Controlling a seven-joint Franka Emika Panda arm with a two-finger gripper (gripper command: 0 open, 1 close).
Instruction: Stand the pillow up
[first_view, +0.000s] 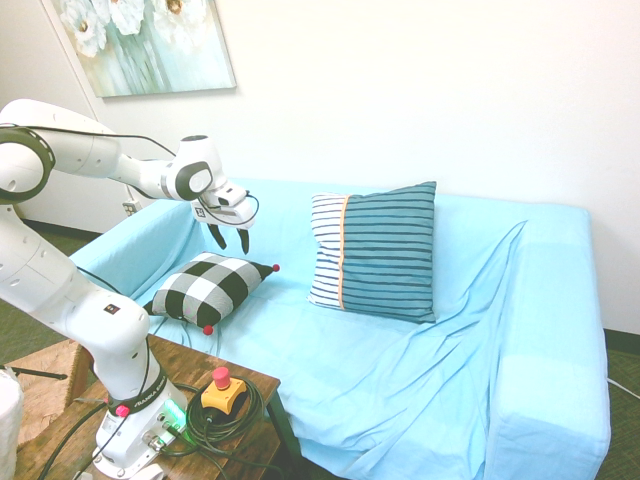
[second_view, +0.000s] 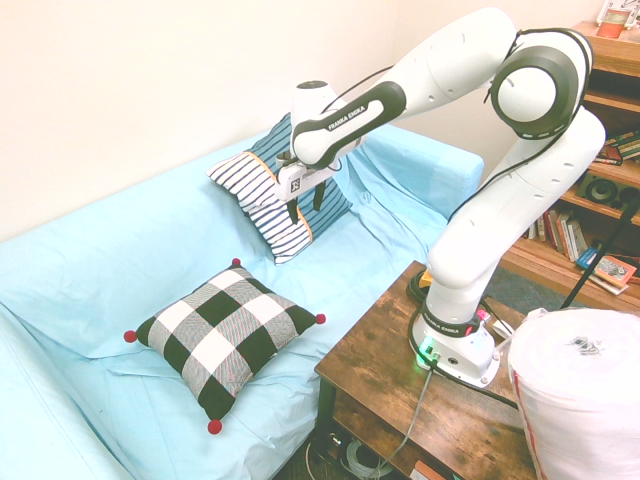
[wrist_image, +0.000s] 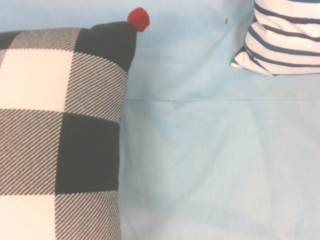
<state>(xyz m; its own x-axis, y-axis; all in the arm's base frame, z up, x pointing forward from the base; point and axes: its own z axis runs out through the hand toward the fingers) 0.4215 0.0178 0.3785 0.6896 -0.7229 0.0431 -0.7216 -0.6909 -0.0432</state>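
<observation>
Light-blue covered sofa with the checked pillow lying flat on its seat, near a propped striped pillow; the gripper hovers above, fingers parted and empty, and should probably pinch one edge to tip it upright.

My gripper hangs in the air with its two dark fingers spread and pointing down, nothing between them, above the far right corner of the checked pillow. That pillow lies flat on the left part of the sofa seat, black-and-white squares, red pom-poms at its corners. To its right, apart from it, a striped pillow stands upright against the backrest, white and teal with an orange line. The sofa wears a wrinkled light-blue cover. Near left, a wooden table holds a yellow box with a red button. A floral painting hangs on the far wall.
</observation>
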